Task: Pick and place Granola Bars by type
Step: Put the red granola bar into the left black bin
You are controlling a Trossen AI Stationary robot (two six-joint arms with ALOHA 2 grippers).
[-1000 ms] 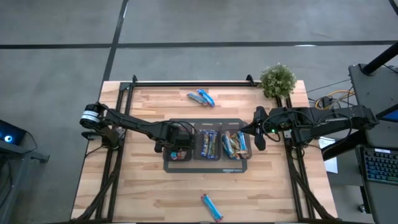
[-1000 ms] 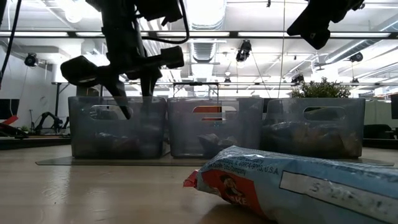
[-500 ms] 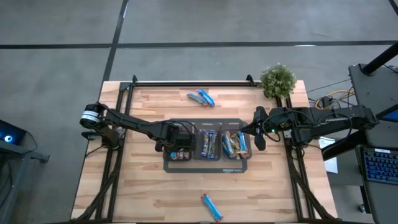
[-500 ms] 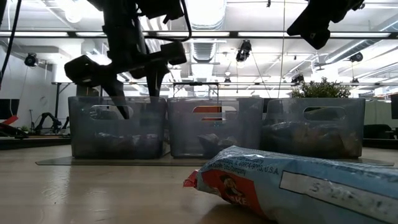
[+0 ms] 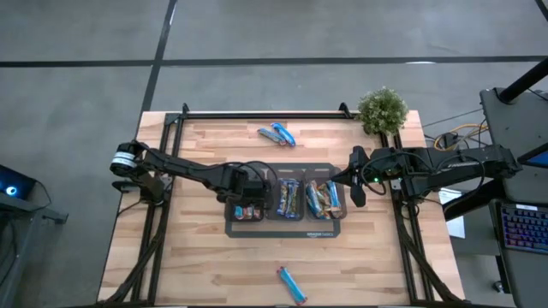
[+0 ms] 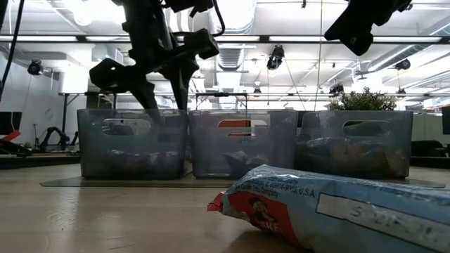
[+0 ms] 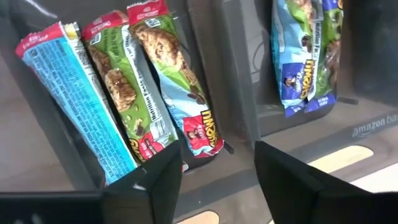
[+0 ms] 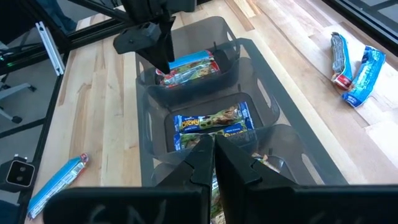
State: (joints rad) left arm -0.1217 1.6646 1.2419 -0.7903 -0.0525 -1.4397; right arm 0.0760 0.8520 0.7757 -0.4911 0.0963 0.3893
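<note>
Glossy oblong Granola Bars (image 7: 149,81) in bins (image 5: 284,214)

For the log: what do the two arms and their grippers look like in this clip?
Both arms are dark, slim and jointed. The left arm has a silvery ring at its elbow. The left gripper has two flat, angular black fingers. The right gripper has similar black fingers, and a small green light shows on that arm's wrist.

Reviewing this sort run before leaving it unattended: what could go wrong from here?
1. The left gripper hangs open and empty just above the left bin; its jaws could clip the wall on a sideways move.
2. Three bars lie loose: two at the far edge, one near the front edge, where a nudge could push it off.
</note>
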